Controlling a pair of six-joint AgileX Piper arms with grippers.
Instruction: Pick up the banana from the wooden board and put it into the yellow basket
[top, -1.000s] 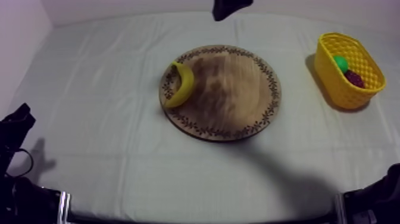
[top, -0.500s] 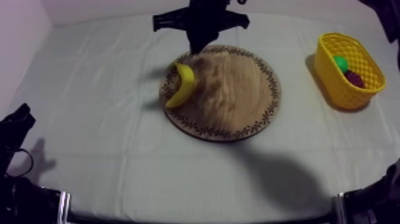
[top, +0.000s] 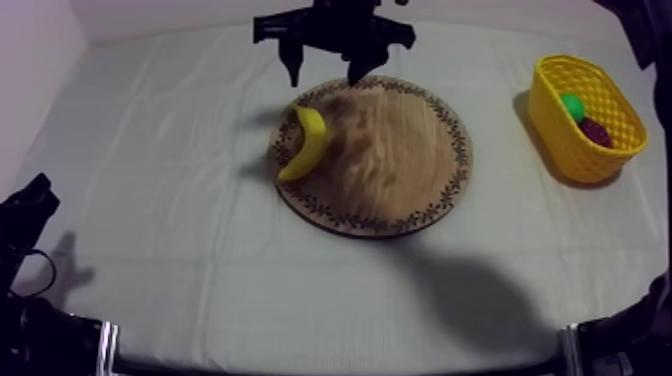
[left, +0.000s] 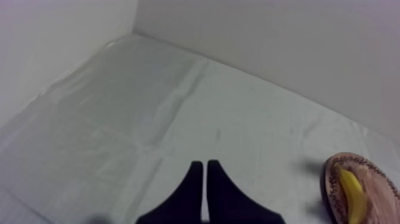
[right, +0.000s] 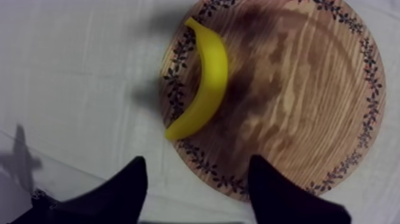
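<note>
Over the table in the top view, right gripper (top: 325, 76) hangs above the far rim of the round wooden board (top: 400, 170), fingers spread wide, nothing between them. Banana (top: 305, 143) lies on the board's left rim, curved, not touched by either finger. Yellow basket (top: 560, 140) stands well apart at the right side of the cloth (top: 150, 250), with a green fruit (top: 572, 103) and a dark red fruit (top: 597, 130) inside, kind of the red one unclear. Left gripper (top: 30, 200) sits low at the left edge, away from the board. Versus half a second ago: right gripper was a narrow closed shape at about the same spot, now its fingers are parted; one second ago just a bit of that arm showed at the far edge. Banana, board, basket unmoved. Left wrist view: left gripper (left: 204, 165) has both fingers pressed together into a narrow wedge, holding nothing, above bare cloth; board rim and banana (left: 352, 193) off to the side, wall (left: 268, 42) behind. Right wrist view: right gripper (right: 198, 159) wide open over the board's near rim, empty; banana (right: 208, 83) lies just beyond the fingers along the patterned rim, one tip at the board's edge beside the cloth.
</note>
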